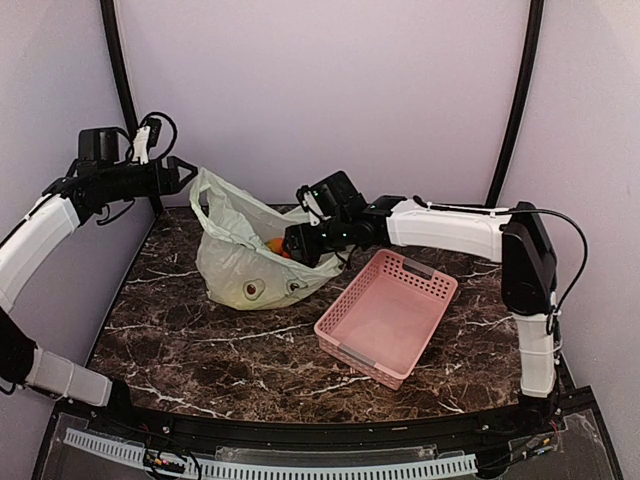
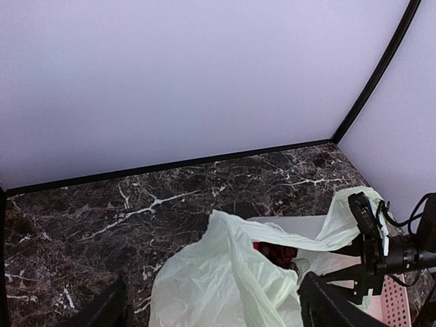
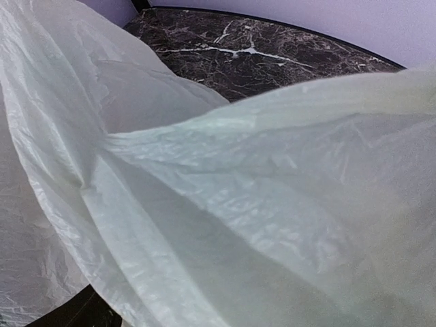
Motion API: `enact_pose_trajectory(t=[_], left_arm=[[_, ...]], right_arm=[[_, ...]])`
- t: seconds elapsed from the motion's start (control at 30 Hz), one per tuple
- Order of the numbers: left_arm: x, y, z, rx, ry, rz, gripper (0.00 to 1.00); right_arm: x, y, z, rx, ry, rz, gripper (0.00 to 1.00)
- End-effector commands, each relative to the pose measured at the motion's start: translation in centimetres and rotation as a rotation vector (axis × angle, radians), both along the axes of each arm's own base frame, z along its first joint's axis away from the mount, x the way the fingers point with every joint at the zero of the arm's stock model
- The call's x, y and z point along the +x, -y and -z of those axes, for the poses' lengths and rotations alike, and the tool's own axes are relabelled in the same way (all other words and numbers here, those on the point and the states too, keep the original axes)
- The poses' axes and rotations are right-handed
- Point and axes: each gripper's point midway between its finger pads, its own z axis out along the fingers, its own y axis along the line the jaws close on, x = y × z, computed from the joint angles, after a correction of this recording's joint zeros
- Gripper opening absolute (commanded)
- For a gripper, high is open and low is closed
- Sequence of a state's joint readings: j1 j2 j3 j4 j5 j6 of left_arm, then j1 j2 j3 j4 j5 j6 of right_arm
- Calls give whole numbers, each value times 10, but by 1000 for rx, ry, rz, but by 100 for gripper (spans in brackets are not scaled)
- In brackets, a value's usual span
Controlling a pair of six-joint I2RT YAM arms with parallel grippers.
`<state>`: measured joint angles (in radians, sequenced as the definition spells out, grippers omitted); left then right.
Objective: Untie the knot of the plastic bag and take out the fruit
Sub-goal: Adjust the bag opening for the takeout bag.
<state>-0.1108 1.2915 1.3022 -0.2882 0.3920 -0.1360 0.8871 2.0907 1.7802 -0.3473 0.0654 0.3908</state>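
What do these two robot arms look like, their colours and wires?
Both have smooth white shells joined by black joints. The left arm ends in a black two-finger left gripper, with a black box and looped black cables beside it. The right arm carries a thin black cable and a black right gripper.

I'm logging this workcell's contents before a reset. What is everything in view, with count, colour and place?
plastic bag: one, translucent pale yellow-green, mouth open, on the table toward the back left.
fruit: count unclear; an orange-red piece at the bag's mouth, more shapes showing through the film.
basket: one, pink, slotted, right of the bag.
table: one, dark marble with white veins.
left claw: one, black, open, raised beside the bag's upper handle loop.
right claw: one, black, at the bag's mouth; plastic hides whether it is open.
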Motion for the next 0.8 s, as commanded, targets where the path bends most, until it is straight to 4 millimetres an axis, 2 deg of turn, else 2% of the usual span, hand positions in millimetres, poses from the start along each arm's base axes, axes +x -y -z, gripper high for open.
enact_pose_trajectory(t=[0.0,0.07,0.17,0.3,0.43,0.77], left_arm=[[-31,4,27,-59,-123,-5,87],[-42,12,34,-98,-154,21,90],[-52,27,34,-191,-168,79,91],[-59,42,43,-237,-200,128,92],[-60,52,53,-272,-232,162,93],[-51,57,85,-286,-284,168,92]], right_arm=[[-11,-24,-33,86,49,-59,86],[-14,-33,-35,97,51,-80,87],[-17,-48,-35,111,53,-110,87],[-28,-72,-41,141,56,-172,87],[-41,-91,-45,159,65,-229,87],[-66,-118,-48,179,76,-351,87]])
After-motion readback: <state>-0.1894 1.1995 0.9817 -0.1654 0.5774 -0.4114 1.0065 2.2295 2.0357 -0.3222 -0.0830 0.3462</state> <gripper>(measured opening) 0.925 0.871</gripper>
